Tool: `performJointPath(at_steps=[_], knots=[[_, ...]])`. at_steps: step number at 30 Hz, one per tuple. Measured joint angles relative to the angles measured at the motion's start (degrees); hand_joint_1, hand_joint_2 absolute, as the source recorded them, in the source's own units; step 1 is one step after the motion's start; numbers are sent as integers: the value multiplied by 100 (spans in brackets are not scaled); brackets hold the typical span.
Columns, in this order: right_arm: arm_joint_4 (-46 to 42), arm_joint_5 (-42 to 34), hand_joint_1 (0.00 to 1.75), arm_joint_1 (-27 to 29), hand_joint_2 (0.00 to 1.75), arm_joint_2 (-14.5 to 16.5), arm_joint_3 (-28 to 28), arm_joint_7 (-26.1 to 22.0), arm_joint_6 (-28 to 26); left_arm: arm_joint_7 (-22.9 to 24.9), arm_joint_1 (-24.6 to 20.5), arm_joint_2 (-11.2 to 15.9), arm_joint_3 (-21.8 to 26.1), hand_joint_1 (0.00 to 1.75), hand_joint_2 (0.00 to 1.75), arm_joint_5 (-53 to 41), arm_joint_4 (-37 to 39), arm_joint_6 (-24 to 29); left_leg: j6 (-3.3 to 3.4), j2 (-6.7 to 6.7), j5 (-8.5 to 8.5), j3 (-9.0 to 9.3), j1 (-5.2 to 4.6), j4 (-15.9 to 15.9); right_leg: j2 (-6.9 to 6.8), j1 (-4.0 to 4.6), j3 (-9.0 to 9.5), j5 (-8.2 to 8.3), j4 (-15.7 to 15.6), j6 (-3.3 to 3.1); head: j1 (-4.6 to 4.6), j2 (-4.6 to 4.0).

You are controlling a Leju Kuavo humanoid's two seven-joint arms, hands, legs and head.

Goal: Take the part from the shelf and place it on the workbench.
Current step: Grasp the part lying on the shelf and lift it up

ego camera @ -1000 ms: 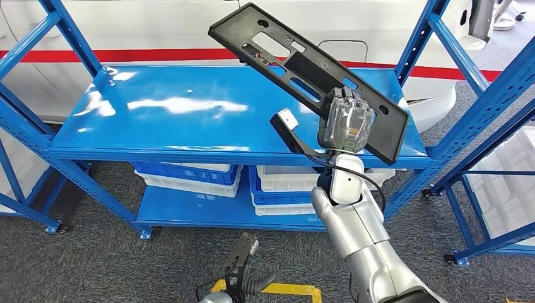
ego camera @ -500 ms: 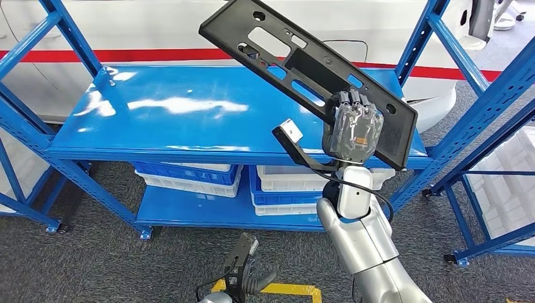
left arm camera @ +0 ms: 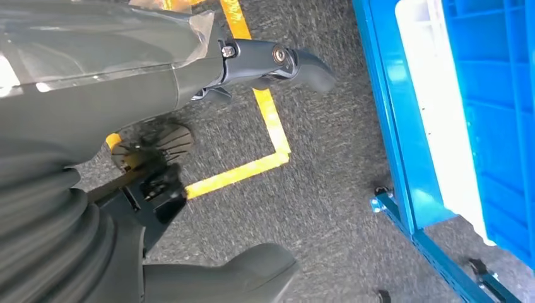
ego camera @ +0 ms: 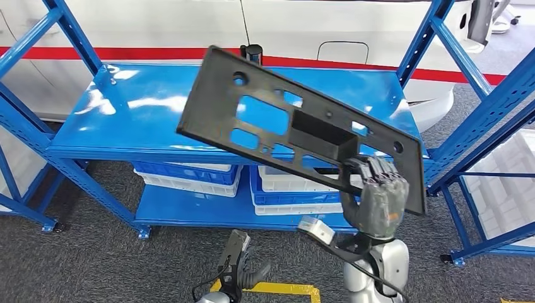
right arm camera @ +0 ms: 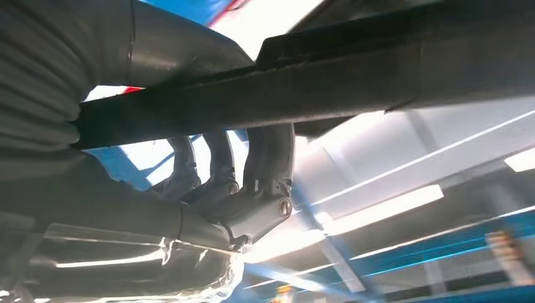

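Part [ego camera: 296, 126]: flat black plastic panel with rectangular cutouts and round holes, held in the air in front of the blue shelf [ego camera: 158, 107], not touching it. It's tilted, far-left end high, near-right end low, broad face turned toward the head camera. Right hand [ego camera: 373, 199] grips it at the lower right edge: fingers [ego camera: 372, 169] curl over the front face of the panel, palm below and behind the edge, so the panel extends up and left from the hand. Right wrist view confirms it: panel edge [right arm camera: 303, 85] crosses the picture as a dark bar, with fingers [right arm camera: 268, 154] wrapped around it, clamped on the part. Silver right forearm [ego camera: 375, 274] comes up from below, a cable and a small white connector [ego camera: 315, 228] beside the wrist. Left hand [ego camera: 236, 265] hangs low over the grey carpet, holding nothing; in the left wrist view its finger [left arm camera: 277, 60] and thumb [left arm camera: 240, 274] are well apart. Yellow floor tape [left arm camera: 252, 167] on the carpet below it. Shelf top deck is glossy blue. Lower deck carries blue and white bins [ego camera: 189, 175] side by side. Behind the shelf, a white car body with a red stripe [ego camera: 126, 53]. Another blue rack [ego camera: 492, 126] stands at right with white foam trays [ego camera: 511, 183].
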Motion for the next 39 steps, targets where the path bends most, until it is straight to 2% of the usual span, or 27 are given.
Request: performJointPath(at_steps=[1, 2, 3, 5, 6, 7, 8, 10, 12, 13, 15, 16, 17, 18, 19, 21, 23, 25, 27, 29, 31, 32, 33, 34, 36, 37, 39], knots=[[-91, -109, 175, 122, 175, 53, -171, -91, -1, -39, 27, 15, 57, 0, 175, -9, 1, 21, -1, 17, -2, -2, -1, 2, -11, -1, -211, -94, 362, -1, 7, 0], [-169, -203, 175, 233, 175, 97, -317, -175, -1, -82, 60, 34, 119, 0, 175, -10, 1, 39, -6, 31, -5, -2, -1, 4, -16, -5, -343, -108, 556, 22, 6, 0], [-235, -285, 175, 331, 175, 140, -437, -255, -1, -127, 98, 52, 183, 0, 175, -9, 1, 58, -15, 38, -12, 2, 3, 8, -20, -13, -367, -30, 530, 65, 9, 0], [-345, -446, 175, 459, 175, 215, -617, -437, 0, -225, 175, 89, 320, 0, 175, -8, 1, 95, -64, 41, -44, 8, 23, 42, -23, -53, -96, 338, -161, 185, 9, 0], [-377, -505, 175, 486, 175, 239, -676, -516, 0, -264, 206, 105, 380, 0, 175, -7, 0, 115, -105, 39, -70, -7, 23, 76, -5, -58, 77, 494, -526, 217, 16, 0], [-397, -559, 175, 501, 175, 259, -727, -587, -1, -296, 236, 122, 437, 0, 175, -7, -2, 131, -144, 35, -94, -29, 19, 114, 11, -60, 194, 599, -792, 210, 16, 0], [-403, -598, 175, 509, 175, 274, -762, -635, -1, -321, 265, 140, 491, 0, 175, -10, -4, 138, -178, 32, -107, -55, 12, 142, 26, -51, 242, 637, -906, 180, 13, 0], [-397, -668, 175, 517, 175, 297, -808, -681, -3, -370, 330, 180, 596, 0, 175, -11, -8, 144, -223, 19, -106, -89, 16, 159, 28, -37, 219, 651, -897, 92, -3, 0], [-378, -717, 175, 507, 175, 305, -830, -695, -4, -435, 386, 210, 709, 0, 175, 7, -8, 168, -276, 119, -196, -134, 33, 258, -2, -46, 207, 680, -899, 20, -18, 0], [-366, -731, 175, 499, 175, 306, -835, -700, -5, -469, 402, 217, 765, 0, 175, 22, -8, 193, -308, 209, -332, -213, 40, 445, -26, -49, 198, 694, -906, -23, -30, 0], [-330, -754, 175, 492, 175, 307, -835, -703, -5, -525, 419, 217, 866, 0, 175, 44, -9, 251, -358, 377, -738, -516, 50, 1131, -86, -29, 164, 718, -907, -95, -51, 0], [-307, -766, 175, 491, 175, 307, -835, -704, -5, -544, 429, 217, 916, 0, 175, 49, -9, 268, -370, 405, -910, -682, 55, 1500, -120, -15, 138, 732, -906, -123, -52, 0], [-282, -781, 175, 492, 175, 307, -835, -705, -5, -560, 443, 217, 963, 0, 175, 51, -9, 278, -369, 415, -994, -784, 57, 1740, -153, -2, 112, 748, -906, -147, -53, 0], [-256, -799, 175, 492, 175, 307, -833, -707, -5, -573, 459, 217, 1009, 0, 175, 51, -9, 285, -353, 418, -969, -780, 55, 1775, -180, 13, 88, 764, -906, -167, -53, 0], [-234, -818, 175, 491, 175, 307, -832, -708, -5, -585, 473, 217, 1053, 0, 175, 51, -10, 290, -322, 420, -841, -647, 50, 1570, -201, 29, 71, 781, -906, -181, -53, 0], [-206, -841, 175, 487, 175, 307, -825, -711, -5, -600, 487, 220, 1120, 0, 175, 50, -11, 297, -209, 456, -523, -155, 20, 760, -231, 55, 57, 818, -906, -188, -50, 0], [-188, -849, 175, 480, 175, 307, -816, -711, -5, -615, 492, 224, 1160, 0, 175, 49, -18, 298, -115, 511, -359, 161, -36, 213, -260, 64, 56, 860, -909, -150, -50, 0], [-163, -857, 175, 476, 175, 308, -803, -711, -5, -627, 501, 226, 1202, 0, 175, 48, -27, 299, -70, 515, -297, 178, -86, 127, -293, 49, 59, 914, -930, -72, -63, 0], [-146, -883, 175, 473, 175, 306, -785, -710, -5, -638, 512, 221, 1244, 0, 175, 43, -40, 300, -39, 495, -169, 168, -63, 33, -291, 52, 24, 910, -907, -11, -71, 0], [-132, -941, 175, 467, 175, 301, -771, -710, -5, -661, 517, 215, 1278, 0, 175, 17, -54, 285, -12, 483, -23, 113, -24, -59, -216, 64, -126, 636, -569, -28, -47, 0], [-108, -1015, 175, 475, 175, 298, -766, -711, -5, -684, 529, 215, 1317, 0, 175, -11, -58, 264, 3, 472, 66, -5, -29, -61, -152, 54, -349, 210, 118, -61, -23, 0], [-95, -1057, 175, 484, 175, 296, -764, -710, -5, -692, 543, 215, 1345, 0, 175, -27, -58, 256, -3, 467, 104, -65, -31, -54, -146, 51, -411, 83, 404, -48, -21, 0], [-80, -1101, 175, 494, 175, 295, -760, -710, -5, -698, 562, 215, 1376, 0, 175, -44, -58, 251, -12, 464, 137, -121, -30, -43, -144, 47, -387, 44, 523, -9, -21, 0], [-69, -1148, 175, 501, 175, 294, -753, -710, -5, -703, 581, 215, 1409, 0, 175, -64, -58, 244, -26, 459, 164, -171, -26, -27, -144, 39, -237, 99, 398, 46, -20, 0], [-57, -1230, 175, 508, 175, 293, -730, -710, -5, -705, 603, 217, 1465, 0, 175, -105, -59, 226, -62, 447, 197, -249, -16, 23, -138, 6, 297, 267, -372, 137, -19, 0], [-54, -1268, 175, 514, 175, 293, -715, -710, -5, -704, 603, 220, 1494, 0, 175, -123, -60, 217, -89, 441, 211, -286, -18, 50, -123, 12, 536, 325, -727, 142, -17, 0], [-47, -1365, 175, 539, 175, 292, -689, -711, -8, -708, 606, 230, 1558, 0, 175, -160, -64, 203, -147, 425, 244, -336, -31, 97, -94, 29, 709, 332, -1042, 90, -16, 0]])
